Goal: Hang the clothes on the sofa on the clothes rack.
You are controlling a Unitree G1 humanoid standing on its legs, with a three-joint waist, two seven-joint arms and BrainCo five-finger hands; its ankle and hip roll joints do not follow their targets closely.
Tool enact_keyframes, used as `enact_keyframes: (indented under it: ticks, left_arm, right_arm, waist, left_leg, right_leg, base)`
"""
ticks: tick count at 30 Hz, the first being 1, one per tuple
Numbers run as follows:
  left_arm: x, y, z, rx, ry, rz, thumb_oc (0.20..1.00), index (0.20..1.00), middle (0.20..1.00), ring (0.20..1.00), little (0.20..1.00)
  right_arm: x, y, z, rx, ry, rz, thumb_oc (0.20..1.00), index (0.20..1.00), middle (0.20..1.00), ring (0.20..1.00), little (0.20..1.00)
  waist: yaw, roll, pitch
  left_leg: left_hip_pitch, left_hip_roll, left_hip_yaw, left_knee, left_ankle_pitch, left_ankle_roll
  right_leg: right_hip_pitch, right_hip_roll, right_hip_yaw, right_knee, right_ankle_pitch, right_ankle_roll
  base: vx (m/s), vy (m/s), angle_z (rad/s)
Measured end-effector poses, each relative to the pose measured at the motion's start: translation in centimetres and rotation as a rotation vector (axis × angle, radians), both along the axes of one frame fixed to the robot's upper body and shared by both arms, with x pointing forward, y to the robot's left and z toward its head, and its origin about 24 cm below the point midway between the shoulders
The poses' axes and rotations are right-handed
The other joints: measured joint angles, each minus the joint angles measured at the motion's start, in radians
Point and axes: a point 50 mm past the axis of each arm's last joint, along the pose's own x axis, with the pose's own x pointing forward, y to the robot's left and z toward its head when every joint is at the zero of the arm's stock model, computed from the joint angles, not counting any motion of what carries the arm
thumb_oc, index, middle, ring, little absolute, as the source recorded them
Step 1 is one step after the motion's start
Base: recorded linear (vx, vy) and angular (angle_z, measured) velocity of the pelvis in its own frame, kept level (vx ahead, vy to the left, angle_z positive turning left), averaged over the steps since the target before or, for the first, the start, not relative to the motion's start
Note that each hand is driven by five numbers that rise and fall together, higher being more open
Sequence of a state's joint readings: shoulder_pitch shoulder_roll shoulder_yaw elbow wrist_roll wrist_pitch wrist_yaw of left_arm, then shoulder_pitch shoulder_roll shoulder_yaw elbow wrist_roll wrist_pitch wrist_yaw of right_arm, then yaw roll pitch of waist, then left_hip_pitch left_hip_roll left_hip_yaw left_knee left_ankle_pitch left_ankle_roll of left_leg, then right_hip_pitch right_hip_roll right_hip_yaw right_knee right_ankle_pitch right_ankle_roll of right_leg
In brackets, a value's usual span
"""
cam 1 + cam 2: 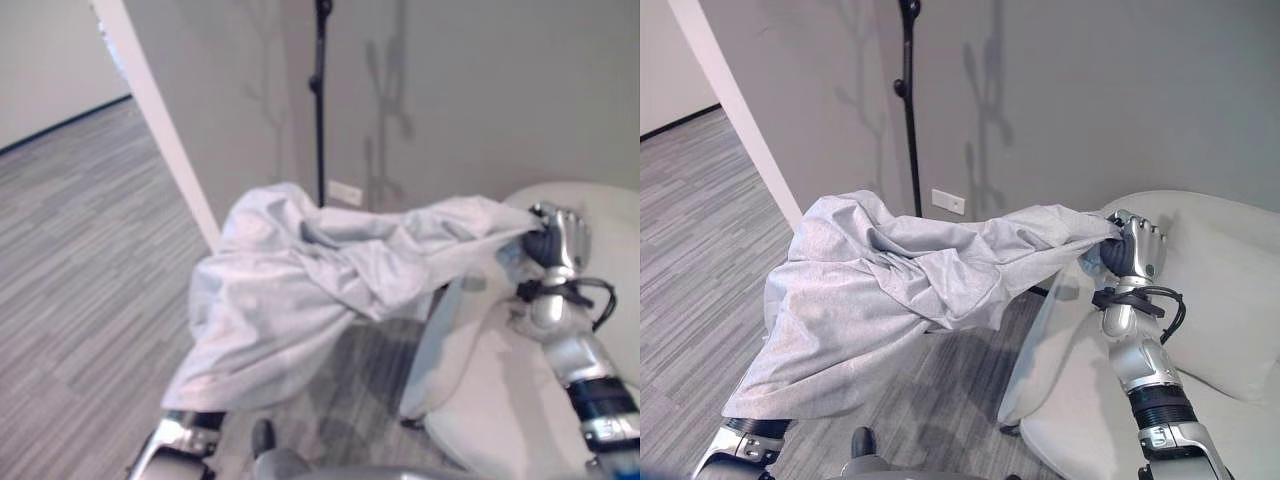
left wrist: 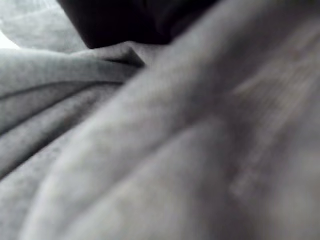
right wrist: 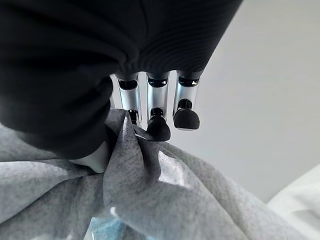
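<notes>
A light grey garment [image 1: 300, 290] hangs spread in the air between my two arms, in front of the wall. My right hand [image 1: 1137, 250] is raised over the sofa's edge and shut on the garment's right end; in the right wrist view its fingers [image 3: 158, 107] curl into a fold of the cloth [image 3: 165, 200]. My left hand's dark cover [image 2: 135, 20] is pressed against the cloth [image 2: 150, 150], and the draped fabric hides its fingers. The black pole of the clothes rack [image 1: 908, 100] stands against the wall behind the garment. The pale sofa [image 1: 1230, 260] is at the right.
A white wall corner [image 1: 160, 110] juts out at the left of the rack. A wall socket [image 1: 948, 202] sits low beside the pole. Grey plank floor [image 1: 70, 250] stretches away to the left.
</notes>
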State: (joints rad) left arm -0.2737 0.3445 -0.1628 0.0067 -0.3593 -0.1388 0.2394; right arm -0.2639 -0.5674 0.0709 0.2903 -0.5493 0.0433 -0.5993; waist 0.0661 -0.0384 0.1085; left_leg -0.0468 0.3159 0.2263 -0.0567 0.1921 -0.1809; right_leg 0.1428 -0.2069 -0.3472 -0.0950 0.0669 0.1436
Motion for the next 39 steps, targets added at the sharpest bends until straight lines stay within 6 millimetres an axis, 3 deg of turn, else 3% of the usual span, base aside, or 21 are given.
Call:
enact_keyframes:
  ticks: [3, 4, 5, 8, 10, 12, 14, 15, 16, 17, 18, 19, 20, 23, 27, 28, 30, 32, 36, 37, 39]
  left_arm:
    - [0.2, 1.9, 1.2, 0.121, -0.036, 0.058, 0.200, 0.200, 0.200, 0.200, 0.200]
    - [0.2, 2.2, 1.2, 0.136, -0.036, 0.067, 0.200, 0.200, 0.200, 0.200, 0.200]
    - [0.2, 2.2, 1.4, 0.164, -0.046, 0.078, 0.200, 0.200, 0.200, 0.200, 0.200]
    - [0.2, 2.3, 1.6, 0.214, -0.060, 0.089, 0.200, 0.200, 0.200, 0.200, 0.200]
    - [0.2, 2.0, 1.8, 0.248, -0.078, 0.089, 0.200, 0.200, 0.200, 0.200, 0.200]
    - [0.3, 1.9, 2.1, 0.283, -0.094, 0.093, 0.200, 0.200, 0.200, 0.200, 0.200]
    - [0.5, 1.9, 2.6, 0.348, -0.114, 0.108, 0.200, 0.200, 0.200, 0.200, 0.200]
    - [0.7, 1.9, 3.0, 0.377, -0.130, 0.115, 0.200, 0.200, 0.200, 0.200, 0.200]
    - [0.9, 1.6, 3.5, 0.390, -0.154, 0.119, 0.200, 0.200, 0.200, 0.200, 0.200]
    - [1.1, 1.5, 4.0, 0.405, -0.173, 0.126, 0.200, 0.200, 0.200, 0.200, 0.200]
    - [1.4, 1.2, 4.4, 0.411, -0.188, 0.119, 0.200, 0.200, 0.200, 0.200, 0.200]
    - [2.0, 1.0, 5.0, 0.448, -0.212, 0.141, 0.200, 0.200, 0.200, 0.200, 0.200]
    - [2.4, 1.0, 5.3, 0.475, -0.219, 0.156, 0.200, 0.200, 0.200, 0.200, 0.200]
    - [3.2, 0.4, 6.5, 0.511, -0.267, 0.174, 0.200, 0.200, 0.200, 0.200, 0.200]
    - [4.2, 0.8, 7.7, 0.536, -0.285, 0.218, 0.200, 0.200, 0.200, 0.200, 0.200]
    - [4.8, 0.4, 8.6, 0.571, -0.300, 0.226, 0.200, 0.200, 0.200, 0.200, 0.200]
    - [4.9, -0.7, 9.0, 0.581, -0.328, 0.201, 0.200, 0.200, 0.200, 0.200, 0.200]
    - [4.8, -0.9, 10.3, 0.613, -0.382, 0.206, 0.200, 0.200, 0.200, 0.200, 0.200]
    - [5.1, -1.5, 12.0, 0.654, -0.438, 0.213, 0.200, 0.200, 0.200, 0.200, 0.200]
    - [5.7, -2.1, 12.8, 0.673, -0.447, 0.207, 0.200, 0.200, 0.200, 0.200, 0.200]
    - [6.0, -2.5, 13.6, 0.687, -0.464, 0.203, 0.200, 0.200, 0.200, 0.200, 0.200]
  right_arm:
    - [0.2, 1.9, -0.6, 0.077, -0.016, 0.038, 0.200, 0.200, 0.200, 0.200, 0.200]
    - [0.2, 2.3, -0.8, 0.096, -0.021, 0.044, 0.200, 0.200, 0.200, 0.200, 0.200]
    - [0.2, 2.6, -0.8, 0.109, -0.024, 0.046, 0.200, 0.200, 0.200, 0.200, 0.200]
    - [-0.1, 2.3, 0.2, 0.101, -0.072, 0.029, 0.200, 0.200, 0.200, 0.200, 0.200]
    - [-0.1, 2.4, 0.7, 0.092, -0.089, 0.026, 0.200, 0.200, 0.200, 0.200, 0.200]
    - [-0.1, 2.5, 0.7, 0.087, -0.083, 0.020, 0.200, 0.200, 0.200, 0.200, 0.200]
    - [0.0, 2.7, 0.7, 0.093, -0.085, 0.017, 0.200, 0.200, 0.200, 0.200, 0.200]
    - [0.0, 2.7, 0.8, 0.083, -0.083, 0.017, 0.200, 0.200, 0.200, 0.200, 0.200]
    - [0.0, 2.7, 0.9, 0.070, -0.082, 0.020, 0.200, 0.200, 0.200, 0.200, 0.200]
    - [-0.1, 2.8, 0.9, 0.067, -0.079, 0.027, 0.200, 0.200, 0.200, 0.200, 0.200]
    - [-0.1, 2.7, 1.1, 0.062, -0.086, 0.025, 0.200, 0.200, 0.200, 0.200, 0.200]
    - [0.0, 2.4, 2.3, 0.015, -0.113, 0.046, 0.200, 0.200, 0.200, 0.200, 0.200]
    - [0.2, 2.2, 3.5, -0.020, -0.139, 0.056, 0.200, 0.200, 0.200, 0.200, 0.200]
    - [0.2, 0.5, 6.5, -0.162, -0.190, 0.036, 0.200, 0.200, 0.200, 0.200, 0.200]
    - [0.8, 0.2, 10.4, -0.247, -0.293, 0.030, 0.200, 0.200, 0.200, 0.200, 0.200]
    - [1.1, -0.3, 11.1, -0.266, -0.300, 0.013, 0.200, 0.200, 0.200, 0.200, 0.200]
    - [1.3, -1.3, 11.2, -0.285, -0.281, -0.023, 0.200, 0.200, 0.200, 0.200, 0.200]
    - [1.3, -1.5, 12.4, -0.310, -0.306, -0.030, 0.200, 0.200, 0.200, 0.200, 0.200]
    - [1.8, -1.8, 14.2, -0.323, -0.344, -0.048, 0.200, 0.200, 0.200, 0.200, 0.200]
    - [2.0, -2.5, 14.5, -0.337, -0.338, -0.074, 0.200, 0.200, 0.200, 0.200, 0.200]
    - [2.2, -3.0, 14.7, -0.338, -0.328, -0.094, 0.200, 0.200, 0.200, 0.200, 0.200]
  waist:
    - [-0.004, -0.094, 0.006]
    - [-0.005, -0.100, 0.003]
    - [-0.005, -0.087, -0.004]
    - [-0.009, -0.045, -0.013]
    - [-0.014, -0.038, -0.025]
    - [-0.021, -0.034, -0.027]
    - [-0.025, -0.030, -0.027]
    - [-0.033, -0.025, -0.029]
    - [-0.049, -0.016, -0.026]
    - [-0.056, 0.001, -0.027]
    - [-0.072, 0.004, -0.029]
    - [-0.090, 0.013, -0.024]
    - [-0.089, 0.032, -0.026]
    - [-0.112, 0.044, -0.025]
    - [-0.139, 0.014, -0.030]
    - [-0.144, -0.013, -0.034]
    - [-0.142, 0.000, -0.067]
    - [-0.126, 0.032, -0.081]
    - [-0.117, 0.028, -0.080]
    - [-0.119, 0.023, -0.076]
    - [-0.119, 0.007, -0.069]
  left_leg:
    - [-0.007, -0.097, 0.011, 0.097, -0.073, 0.043]
    - [-0.008, -0.112, 0.010, 0.123, -0.100, 0.051]
    - [-0.006, -0.127, 0.007, 0.144, -0.132, 0.068]
    - [-0.007, -0.187, 0.009, 0.128, -0.150, 0.100]
    - [0.020, -0.246, 0.026, 0.070, -0.129, 0.148]
    - [0.040, -0.273, 0.034, 0.049, -0.121, 0.165]
    - [0.082, -0.306, 0.067, 0.020, -0.134, 0.194]
    - [0.112, -0.326, 0.086, -0.006, -0.139, 0.212]
    - [0.149, -0.335, 0.084, -0.041, -0.144, 0.238]
    - [0.157, -0.329, 0.087, -0.041, -0.153, 0.249]
    - [0.166, -0.330, 0.086, -0.041, -0.157, 0.252]
    - [0.188, -0.336, 0.097, -0.040, -0.180, 0.269]
    - [0.193, -0.334, 0.113, -0.041, -0.186, 0.270]
    - [0.215, -0.340, 0.120, -0.036, -0.207, 0.253]
    - [0.278, -0.356, 0.105, -0.035, -0.243, 0.217]
    - [0.314, -0.350, 0.064, -0.041, -0.266, 0.189]
    - [0.351, -0.304, 0.032, -0.034, -0.283, 0.146]
    - [0.351, -0.238, 0.030, 0.004, -0.291, 0.123]
    - [0.301, -0.195, 0.030, 0.144, -0.311, 0.094]
    - [0.284, -0.176, 0.027, 0.193, -0.318, 0.057]
    - [0.245, -0.158, 0.023, 0.287, -0.327, 0.041]
  right_leg:
    - [0.024, -0.091, 0.033, 0.018, 0.015, -0.049]
    - [0.027, -0.108, 0.031, 0.035, 0.041, -0.049]
    - [0.024, -0.126, 0.034, 0.074, 0.101, -0.039]
    - [-0.023, -0.188, 0.036, 0.134, 0.174, -0.007]
    - [-0.051, -0.241, 0.034, 0.164, 0.206, 0.001]
    - [-0.067, -0.270, 0.038, 0.193, 0.249, 0.028]
    - [-0.114, -0.313, 0.043, 0.260, 0.306, 0.033]
    - [-0.133, -0.337, 0.038, 0.301, 0.342, -0.009]
    - [-0.187, -0.353, 0.046, 0.408, 0.311, 0.025]
    - [-0.238, -0.336, 0.062, 0.542, 0.196, 0.101]
    - [-0.261, -0.306, 0.058, 0.600, 0.116, 0.080]
    - [-0.316, -0.237, 0.050, 0.635, -0.023, 0.085]
    - [-0.328, -0.188, 0.022, 0.563, -0.059, 0.072]
    - [-0.325, -0.055, 0.002, 0.248, -0.023, 0.059]
    - [-0.289, -0.025, 0.004, 0.058, 0.093, 0.051]
    - [-0.223, -0.030, -0.005, 0.057, 0.108, 0.021]
    - [-0.181, 0.023, -0.024, 0.056, 0.160, -0.081]
    - [-0.146, 0.083, -0.045, 0.020, 0.156, -0.109]
    - [-0.116, 0.115, -0.046, 0.006, 0.132, -0.144]
    - [-0.109, 0.125, -0.048, 0.006, 0.112, -0.145]
    - [-0.109, 0.134, -0.050, 0.006, 0.108, -0.149]
  base:
    - [0.23, 0.411, 0.03]
    - [0.24, 0.485, 0.27]
    - [0.19, 0.397, 0.25]
    - [0.18, 0.363, 0.14]
    - [0.16, 0.396, -0.02]
    - [0.16, 0.374, -0.07]
    - [0.19, 0.343, -0.33]
    - [0.12, 0.198, -0.41]
    - [0.19, 0.223, -0.25]
    - [0.13, 0.118, -0.09]
    - [0.24, 0.155, -0.12]
    - [0.16, 0.018, -0.20]
    - [0.21, -0.010, -0.26]
    - [0.22, -0.088, -0.06]
    - [0.21, -0.105, 0.20]
    - [0.38, -0.218, 0.52]
    - [0.28, -0.194, 0.46]
    - [0.20, -0.192, 0.10]
    - [0.12, -0.157, -0.06]
    - [0.09, -0.180, -0.05]
    - [0.05, -0.136, -0.10]
